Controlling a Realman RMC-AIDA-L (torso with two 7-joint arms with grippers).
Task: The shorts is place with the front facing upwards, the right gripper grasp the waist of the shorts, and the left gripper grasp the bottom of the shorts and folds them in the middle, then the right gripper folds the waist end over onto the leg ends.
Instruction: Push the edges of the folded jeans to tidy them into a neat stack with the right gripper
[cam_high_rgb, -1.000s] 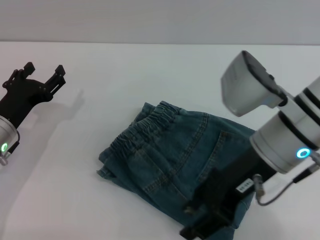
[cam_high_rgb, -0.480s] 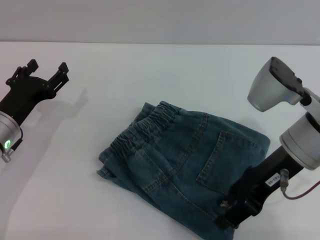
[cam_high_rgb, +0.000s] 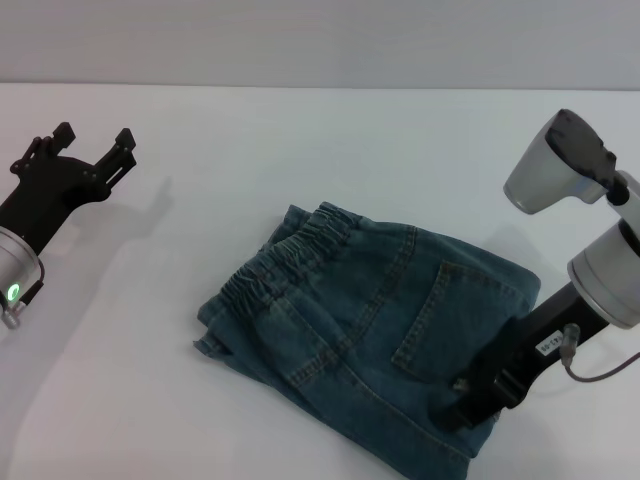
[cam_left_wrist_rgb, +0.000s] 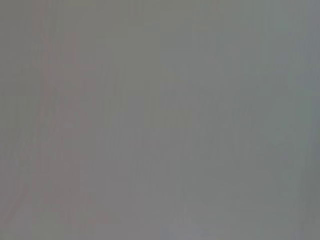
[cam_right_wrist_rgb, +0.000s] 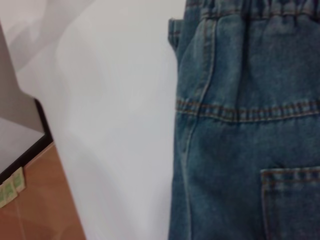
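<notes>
Nearest to us in the head view, the right gripper (cam_high_rgb: 470, 408) is low at about 5 o'clock of the scene, with its black stem going up to the silver-white arm at 3 o'clock. Its tip is against the near right corner of the shorts (cam_high_rgb: 370, 330), and the fingers are part open, but we cannot tell if they are holding the cloth. The shorts lie folded on the white table (cam_high_rgb: 300, 150), a little right of the middle, in a compact packet of blue-green denim. A stitched pocket (cam_high_rgb: 435, 320) faces up on the right part of the packet, at about 10 o'clock from the right gripper and just beside it. The waist (cam_high_rgb: 290, 258), the ruffled elastic band, is the top layer at the far left side of the packet, running from about 9 o'clock to 12 o'clock of the shorts. We cannot see the leg hems clearly in any view. In the right wrist view we see the denim from close, with the elastic band (cam_right_wrist_rgb: 260, 7), a seam line and a pocket corner (cam_right_wrist_rgb: 292, 200), and the bare white table beside it. Farther away, at about 10 o'clock of the scene and well apart from the shorts, the left gripper (cam_high_rgb: 92, 148) hangs above the table with its two black fingers spread and nothing between them. The left wrist view shows only plain grey.
</notes>
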